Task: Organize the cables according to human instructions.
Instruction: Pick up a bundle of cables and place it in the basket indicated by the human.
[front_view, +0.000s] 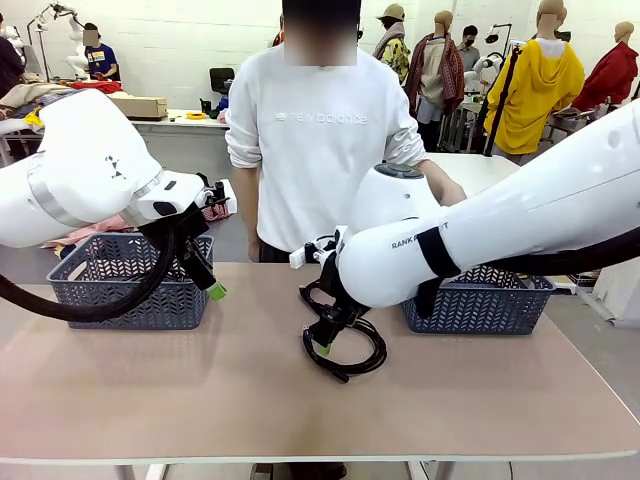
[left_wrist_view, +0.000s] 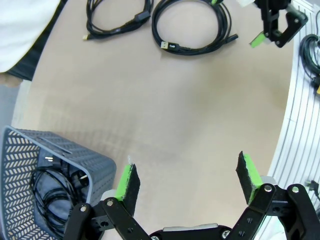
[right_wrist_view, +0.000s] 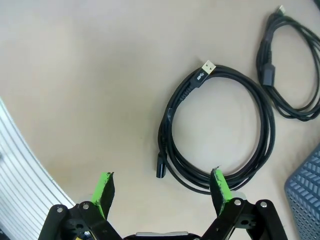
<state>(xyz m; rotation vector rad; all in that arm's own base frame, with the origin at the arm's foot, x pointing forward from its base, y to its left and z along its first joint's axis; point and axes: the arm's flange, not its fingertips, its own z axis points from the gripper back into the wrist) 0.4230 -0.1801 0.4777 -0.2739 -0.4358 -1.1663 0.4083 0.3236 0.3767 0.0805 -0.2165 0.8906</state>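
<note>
So the right gripper (right_wrist_view: 161, 186) is spread wide with nothing in it, hanging right over the coiled cable (right_wrist_view: 166, 127). The left gripper (left_wrist_view: 187, 180) is wide open and empty too, well off to that coil's left. A second cable (right_wrist_view: 270, 75) lies just beside the coil, and a third cable (left_wrist_view: 50, 189) sits in the grey basket (left_wrist_view: 97, 172) further left.
</note>
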